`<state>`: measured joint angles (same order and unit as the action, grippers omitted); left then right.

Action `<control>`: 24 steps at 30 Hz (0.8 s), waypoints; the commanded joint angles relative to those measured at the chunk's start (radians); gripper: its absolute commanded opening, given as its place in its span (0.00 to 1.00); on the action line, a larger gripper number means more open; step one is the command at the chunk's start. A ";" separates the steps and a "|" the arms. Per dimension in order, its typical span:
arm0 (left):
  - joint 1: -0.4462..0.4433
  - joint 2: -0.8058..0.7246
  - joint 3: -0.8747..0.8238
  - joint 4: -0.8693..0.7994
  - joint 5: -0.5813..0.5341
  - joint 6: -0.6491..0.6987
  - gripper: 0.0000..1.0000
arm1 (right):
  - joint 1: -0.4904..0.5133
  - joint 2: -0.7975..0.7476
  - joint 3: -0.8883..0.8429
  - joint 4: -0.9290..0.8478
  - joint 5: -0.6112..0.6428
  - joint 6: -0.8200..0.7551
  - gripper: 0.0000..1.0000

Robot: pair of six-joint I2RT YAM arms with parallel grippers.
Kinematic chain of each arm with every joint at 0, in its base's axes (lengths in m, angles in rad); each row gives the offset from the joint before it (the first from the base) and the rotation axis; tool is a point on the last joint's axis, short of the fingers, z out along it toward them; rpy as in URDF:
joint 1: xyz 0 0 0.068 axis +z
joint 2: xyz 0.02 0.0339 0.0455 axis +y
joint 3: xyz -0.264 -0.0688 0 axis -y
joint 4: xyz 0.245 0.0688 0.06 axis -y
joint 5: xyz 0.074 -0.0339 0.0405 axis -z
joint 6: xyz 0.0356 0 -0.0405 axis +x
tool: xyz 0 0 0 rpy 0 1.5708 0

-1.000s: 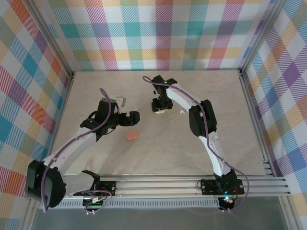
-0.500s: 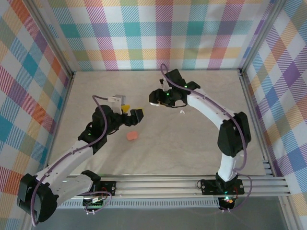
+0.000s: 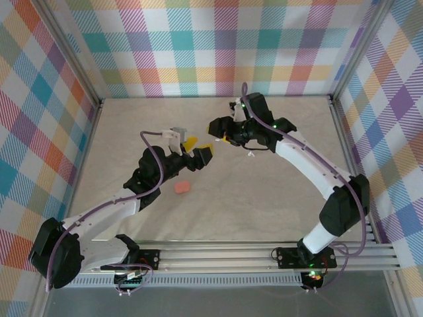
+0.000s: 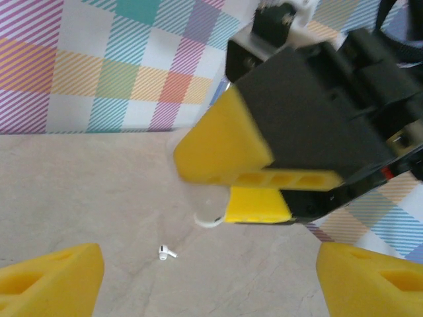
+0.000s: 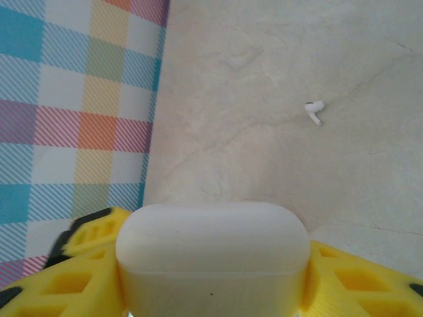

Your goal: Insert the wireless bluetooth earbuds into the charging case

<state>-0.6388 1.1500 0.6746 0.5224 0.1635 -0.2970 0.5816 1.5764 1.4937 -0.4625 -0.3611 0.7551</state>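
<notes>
We see the table (image 3: 277, 198) with both arms reaching over its middle. Our right gripper (image 3: 217, 127) is clamped on the white case (image 5: 211, 254) and holds it above the surface. Our left gripper (image 3: 199, 150) faces it from just beside, its fingers (image 4: 53, 277) wide apart with nothing between them. The pink case (image 3: 182, 188) lies on the table near the left gripper. One white earbud (image 5: 315, 111) lies loose on the table near the right gripper, apart from both cases.
</notes>
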 commanded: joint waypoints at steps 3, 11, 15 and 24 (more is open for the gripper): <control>-0.038 0.049 0.024 0.095 -0.001 0.033 0.83 | 0.000 -0.059 -0.028 0.031 -0.019 0.025 0.42; -0.045 0.109 0.044 0.223 0.013 0.023 0.82 | 0.007 -0.094 -0.065 0.058 -0.040 0.054 0.42; -0.045 0.140 0.068 0.240 0.013 0.015 0.76 | 0.009 -0.110 -0.078 0.070 -0.052 0.069 0.42; -0.045 0.193 0.088 0.269 0.021 0.009 0.64 | 0.012 -0.130 -0.089 0.097 -0.087 0.103 0.44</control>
<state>-0.6724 1.3281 0.7307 0.7185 0.1680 -0.2897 0.5838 1.4704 1.4189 -0.4129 -0.4088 0.8310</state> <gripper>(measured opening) 0.644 0.564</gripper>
